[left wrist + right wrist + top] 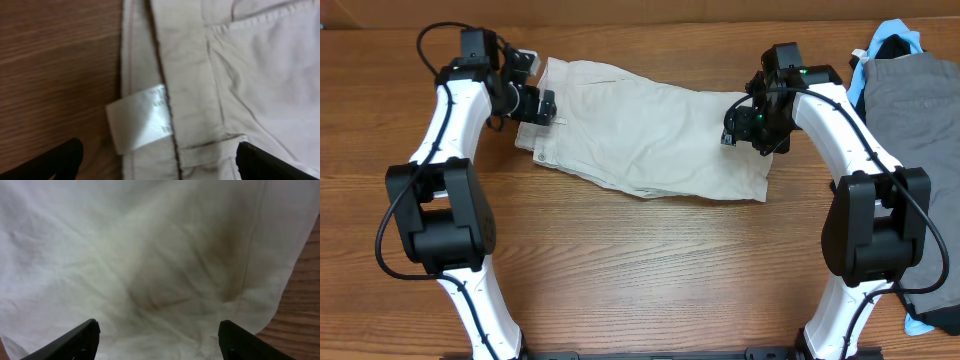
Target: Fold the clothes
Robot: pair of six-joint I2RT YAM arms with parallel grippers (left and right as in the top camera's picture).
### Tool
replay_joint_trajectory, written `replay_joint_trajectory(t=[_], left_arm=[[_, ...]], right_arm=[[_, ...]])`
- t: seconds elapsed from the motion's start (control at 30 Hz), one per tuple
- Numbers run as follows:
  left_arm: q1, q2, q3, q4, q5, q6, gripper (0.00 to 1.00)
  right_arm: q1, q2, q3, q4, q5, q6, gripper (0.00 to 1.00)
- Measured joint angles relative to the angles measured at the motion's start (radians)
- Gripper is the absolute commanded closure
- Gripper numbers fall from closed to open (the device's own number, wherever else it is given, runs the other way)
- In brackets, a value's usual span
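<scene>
1. Your khaki shorts [640, 140] lay spread flat on the wooden table [650, 260], toward its far side and between your two arms. The waistband end pointed to your left arm and the leg hems to your right arm.
2. In the left wrist view the waistband [185, 65] ran up and down the frame. A small white label [142, 122] stuck out from its inner edge toward the bare wood, and a belt loop [210, 147] crossed the band just below it.
3. Your left gripper [542, 108] sat at the waistband edge with its jaws spread as wide as they showed anywhere. One of its fingers [60, 160] hung over the wood, and the other was over the cloth past the belt loop. The label and band lay between them. It had hold of nothing, and you could not tell from these views whether either tip touched the cloth.
4. Your right gripper [735, 125] was over the hem end of the shorts, near their right edge. Its fingers [70, 342] stood well apart with wrinkled cloth filling the space between them. No fold was pinched between them, and whether the tips pressed on the cloth was not clear.
5. Well off to your right, a pair of grey shorts [910, 95] lay along the table's right edge. A light blue garment [898, 35] showed above it.
</scene>
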Motion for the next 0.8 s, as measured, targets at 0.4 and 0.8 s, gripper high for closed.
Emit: replay_joint_trajectory(t=[0.4, 0.8], left_arm=[[0.007, 0.063, 0.0, 0.038, 0.012, 0.0, 0.01], [0.003, 0.104, 0.001, -0.034, 0.126, -0.005, 0.05]], right_arm=[[0.0, 0.0, 0.0, -0.013, 0.001, 0.0, 0.2], [0.0, 0.0, 0.0, -0.005, 0.002, 0.003, 0.2]])
